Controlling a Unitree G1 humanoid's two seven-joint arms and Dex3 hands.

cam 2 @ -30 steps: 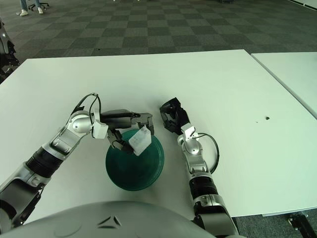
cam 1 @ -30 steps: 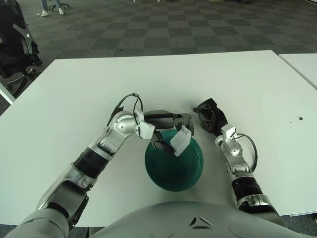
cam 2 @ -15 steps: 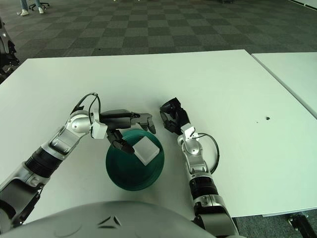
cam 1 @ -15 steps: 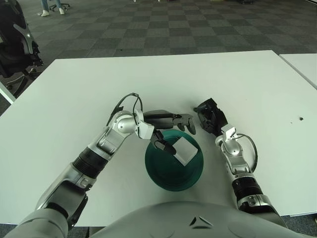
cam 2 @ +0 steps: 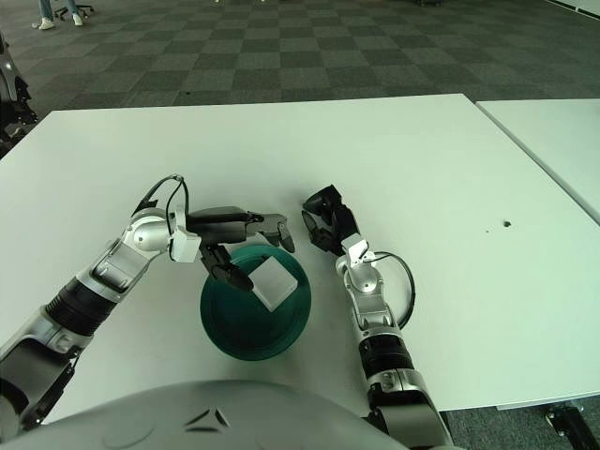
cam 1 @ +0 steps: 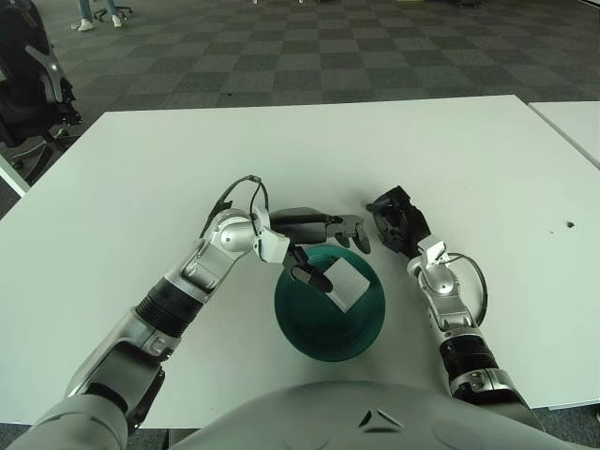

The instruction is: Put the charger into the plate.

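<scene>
My own torso fills the bottom edge of both eye views and cuts off both upper arms. The right hand point(cam 1: 397, 219) is a dark cluster at the end of its forearm, resting on the tabletop point(cam 1: 141, 169) just to the right of the plate's far rim; I cannot tell whether its fingers are spread or curled, since they overlap into one black mass. The lower finger of the left hand point(cam 1: 323, 244) is dark against the dark green dish and hard to separate from it.

The charger point(cam 1: 346, 282), a small white block, lies inside the plate, in its far-right part, close to the rim and tilted a little off square. I cannot make out any plug or cable on it from here.

My left hand reaches in from the left and hovers over the plate's far edge. Its fingers are apart and hold nothing: the upper ones stretch out above the rim, past the charger's far side, while the lower one points down into the dish with its tip just beside the charger's left corner. Whether that tip touches the block I cannot say; in the right eye view they look almost in contact. The charger sits below and slightly right of the hand.
</scene>
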